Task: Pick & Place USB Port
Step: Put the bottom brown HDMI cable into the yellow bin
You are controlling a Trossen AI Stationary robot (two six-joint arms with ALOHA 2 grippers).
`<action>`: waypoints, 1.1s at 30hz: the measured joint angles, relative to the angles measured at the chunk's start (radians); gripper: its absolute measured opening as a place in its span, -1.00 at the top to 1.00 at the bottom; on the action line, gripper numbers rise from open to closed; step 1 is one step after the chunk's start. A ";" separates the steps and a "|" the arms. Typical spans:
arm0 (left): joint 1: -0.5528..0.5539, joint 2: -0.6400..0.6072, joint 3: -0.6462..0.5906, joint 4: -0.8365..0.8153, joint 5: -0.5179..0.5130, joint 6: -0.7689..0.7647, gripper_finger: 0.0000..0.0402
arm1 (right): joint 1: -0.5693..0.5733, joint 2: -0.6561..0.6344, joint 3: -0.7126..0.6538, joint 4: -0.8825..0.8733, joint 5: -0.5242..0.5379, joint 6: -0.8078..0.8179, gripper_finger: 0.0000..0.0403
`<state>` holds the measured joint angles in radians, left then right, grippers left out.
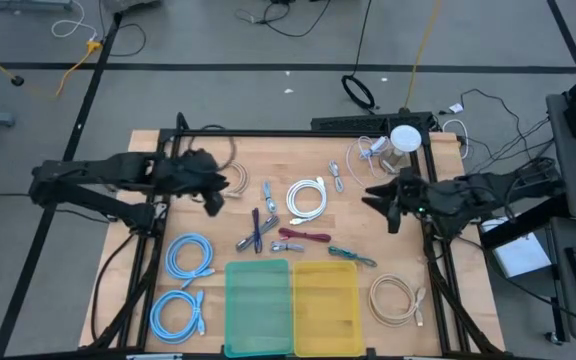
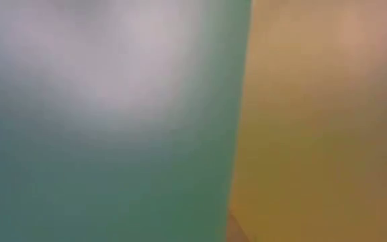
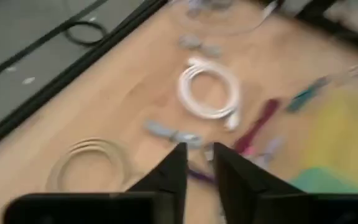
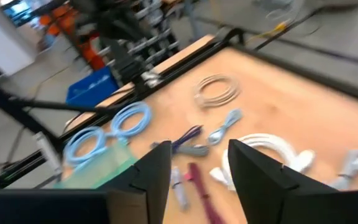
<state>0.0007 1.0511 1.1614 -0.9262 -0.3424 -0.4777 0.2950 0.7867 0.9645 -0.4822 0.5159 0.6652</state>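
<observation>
Overhead, small USB cables [image 1: 268, 232] lie mid-counter [image 1: 148, 240], above the green tray [image 1: 258, 305] and yellow tray [image 1: 324, 300]. Both empty: left gripper [image 3: 196, 160] slightly parted at center-left, right gripper [image 4: 199, 163] open at center-right. Best descend straight over one cable, avoiding neighbours.

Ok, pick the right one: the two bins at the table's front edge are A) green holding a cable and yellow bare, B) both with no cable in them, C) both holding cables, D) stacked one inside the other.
B: in the high view the green bin and the yellow bin sit side by side at the front edge with nothing inside, while the cables, such as the white coiled cable, lie on the wooden table.
</observation>
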 joint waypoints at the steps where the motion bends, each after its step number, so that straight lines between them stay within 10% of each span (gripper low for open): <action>1: 0.020 0.032 0.000 -0.025 0.005 0.005 0.43 | -0.011 0.015 0.000 0.021 -0.031 -0.002 0.18; 15: 0.206 0.439 0.000 -0.120 0.056 0.131 -0.05 | -0.046 0.128 0.000 0.210 -0.210 -0.033 0.09; 33: 0.217 0.500 0.111 0.532 0.643 -0.086 -0.06 | -0.046 0.124 0.001 0.273 -0.205 -0.051 0.09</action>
<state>0.2176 1.5509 1.2729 -0.3943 0.3011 -0.5632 0.2489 0.9104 0.9653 -0.2096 0.3107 0.6140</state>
